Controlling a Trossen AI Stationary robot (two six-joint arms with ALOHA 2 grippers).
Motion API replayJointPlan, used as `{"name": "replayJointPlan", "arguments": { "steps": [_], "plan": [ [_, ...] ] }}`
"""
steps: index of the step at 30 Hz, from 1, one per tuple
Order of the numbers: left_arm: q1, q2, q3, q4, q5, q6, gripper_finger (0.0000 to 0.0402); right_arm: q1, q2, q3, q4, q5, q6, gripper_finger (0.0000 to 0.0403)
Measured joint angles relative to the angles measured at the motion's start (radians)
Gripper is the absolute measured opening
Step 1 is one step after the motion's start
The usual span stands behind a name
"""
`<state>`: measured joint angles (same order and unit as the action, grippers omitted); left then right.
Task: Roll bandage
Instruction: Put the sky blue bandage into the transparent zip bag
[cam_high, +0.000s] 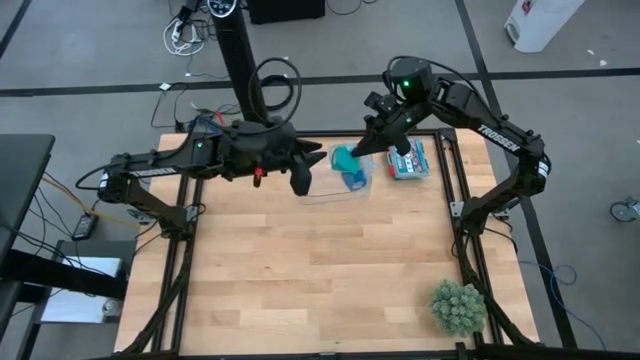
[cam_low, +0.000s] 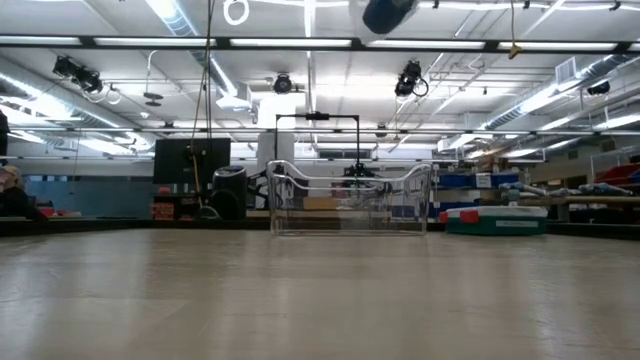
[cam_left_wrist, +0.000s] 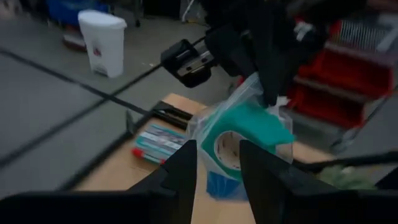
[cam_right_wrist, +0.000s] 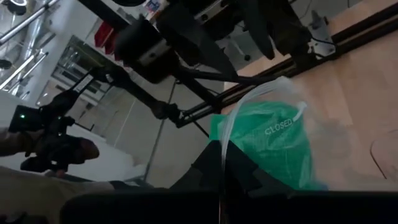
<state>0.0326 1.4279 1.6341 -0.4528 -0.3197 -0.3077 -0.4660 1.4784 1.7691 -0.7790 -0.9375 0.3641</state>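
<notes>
A clear zip bag (cam_high: 352, 170) hangs above the table's far middle, with my right gripper (cam_high: 362, 148) shut on it. Inside it are the teal-green bandage (cam_left_wrist: 252, 124), seen through the plastic, and a blue roll (cam_left_wrist: 217, 183) lower down. My left gripper (cam_left_wrist: 219, 165) reaches in from the table's left at the bag's height. It is open, and its two fingers point at the bag's lower part, just short of it. In the high view the left gripper (cam_high: 305, 178) is just left of the bag. My right gripper pinches the bag's top edge (cam_right_wrist: 225, 146), by the zip strip, between its two fingers. It comes from the table's far right, slanting a little downward. The bag hangs below the fingers, clear of the table, with the bandage and the blue roll in its bottom.
A clear wire-frame bin (cam_low: 350, 200) stands on the table's far middle, under the bag. A flat teal-and-red box (cam_high: 408, 160) lies at the far right. A small green plant (cam_high: 458, 306) sits at the near right corner. The table's frame rails run along both sides.
</notes>
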Motion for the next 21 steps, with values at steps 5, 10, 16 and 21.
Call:
{"name": "replayJointPlan", "arguments": {
  "steps": [5, 10, 16, 21],
  "plan": [
    [-0.002, 0.006, 0.0, -0.009, 0.007, 0.121, 0.0127, 0.0, 0.0, 0.0, 0.028, 0.029, 0.041, 0.0],
    [-0.001, 0.009, 0.0, -0.092, 0.006, -0.068, 0.0127, 0.0, 0.0, 0.0, 0.086, 0.062, 0.044, 0.0],
    [0.008, 0.009, 0.0, -0.092, -0.001, -0.3, 0.0127, 0.006, 0.0, 0.0, 0.1, 0.062, 0.015, 0.0],
    [0.008, 0.009, 0.0, -0.081, -0.002, -0.373, 0.0127, 0.006, 0.0, 0.0, 0.099, 0.062, 0.001, 0.0]
  ]
}}
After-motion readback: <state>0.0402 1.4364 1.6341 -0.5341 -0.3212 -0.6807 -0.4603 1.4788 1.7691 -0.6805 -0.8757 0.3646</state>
